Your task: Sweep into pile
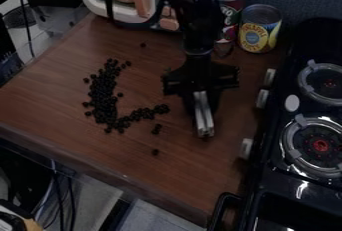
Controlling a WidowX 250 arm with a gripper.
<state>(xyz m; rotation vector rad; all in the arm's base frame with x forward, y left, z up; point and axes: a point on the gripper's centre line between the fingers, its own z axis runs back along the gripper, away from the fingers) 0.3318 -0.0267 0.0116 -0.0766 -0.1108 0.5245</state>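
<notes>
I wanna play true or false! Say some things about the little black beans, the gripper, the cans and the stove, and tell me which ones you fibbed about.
1. All the beans are in one round heap. False: most of the beans make a bendy band, and some lie apart from it.
2. The gripper is between the beans and the stove. True.
3. The yellow can is tipped on its side. False: the yellow can stands upright.
4. A red can is next to the yellow one. True.
5. One bean sits by itself, closest to the front edge of the table. True.
6. The beans are on the stove. False: they are on the brown table.
</notes>
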